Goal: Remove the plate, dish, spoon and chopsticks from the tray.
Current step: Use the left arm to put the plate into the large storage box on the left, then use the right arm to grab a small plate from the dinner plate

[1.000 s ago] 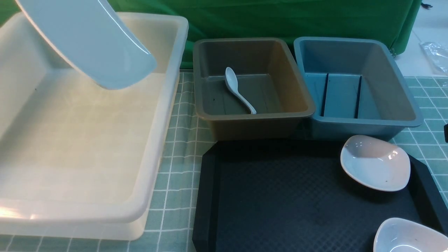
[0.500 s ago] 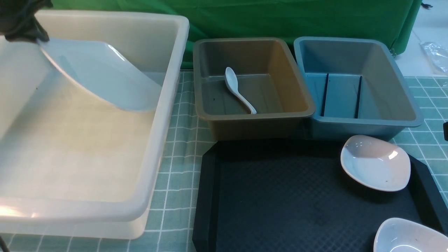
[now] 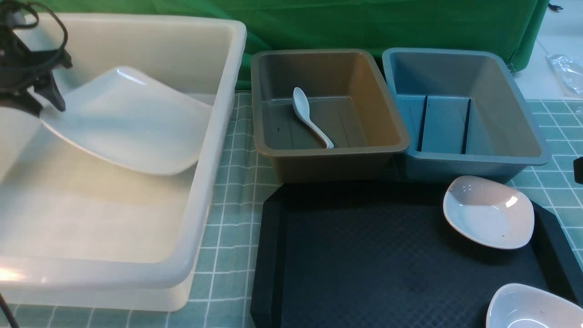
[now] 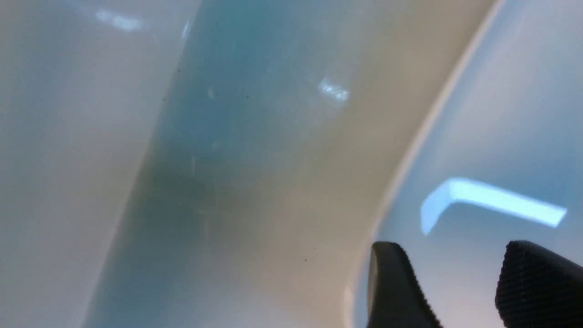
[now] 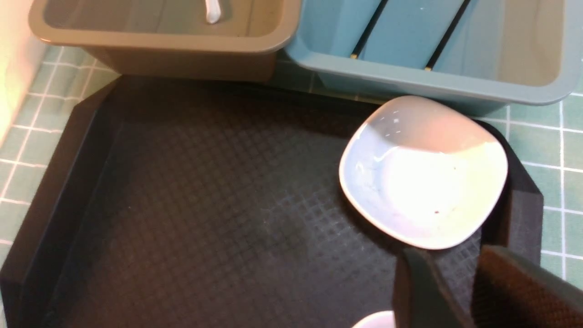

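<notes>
Two dishes, one plate, one spoon, two chopsticks, one tray, left tool and right tool apart

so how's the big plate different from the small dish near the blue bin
The plate is far larger and flatter; the dish is small and deeper. The plate leans tilted inside the white bin; the dish sits upright in the black tray's far right corner. Both are glossy white with rounded corners.
</notes>
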You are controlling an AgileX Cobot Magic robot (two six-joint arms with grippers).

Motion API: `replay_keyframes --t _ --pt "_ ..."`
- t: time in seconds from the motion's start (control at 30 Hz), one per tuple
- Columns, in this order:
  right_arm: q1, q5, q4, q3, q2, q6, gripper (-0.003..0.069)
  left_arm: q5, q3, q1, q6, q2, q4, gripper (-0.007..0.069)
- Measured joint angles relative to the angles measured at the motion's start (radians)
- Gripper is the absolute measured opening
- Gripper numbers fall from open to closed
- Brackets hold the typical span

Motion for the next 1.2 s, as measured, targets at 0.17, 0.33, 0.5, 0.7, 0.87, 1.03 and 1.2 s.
replay_keyframes --t 0.17,0.33,0.5,0.7,0.87,1.03,1.2 --pt "0.0 0.0 0.003 0.0 0.0 0.0 0.0216 -0.001 0.047 0.0 -0.029 0.035 0.017 0.0316" --pt "0.0 0.0 0.005 0.0 0.0 0.0 0.0216 0.002 0.075 0.0 -0.03 0.038 0.021 0.0305" --pt "0.0 0.046 0.005 -0.017 0.012 -0.003 0.0212 0.001 0.075 0.0 0.015 -0.005 0.012 0.0232" --pt "0.024 0.385 0.001 -0.227 0.19 -0.084 0.0106 -0.005 0.111 -0.01 0.096 -0.23 -0.019 0.0018" --pt "0.23 0.39 -0.108 -0.289 0.344 -0.085 0.0059 -0.033 0.276 -0.01 0.123 -0.42 0.006 0.0004" --pt "0.389 0.388 -0.309 -0.29 0.449 0.083 0.0121 -0.107 0.407 0.032 0.131 -0.534 0.024 0.0004" --pt "0.42 0.387 -0.392 -0.277 0.524 0.165 0.0303 -0.167 0.47 0.184 0.131 -0.608 -0.003 0.0008"
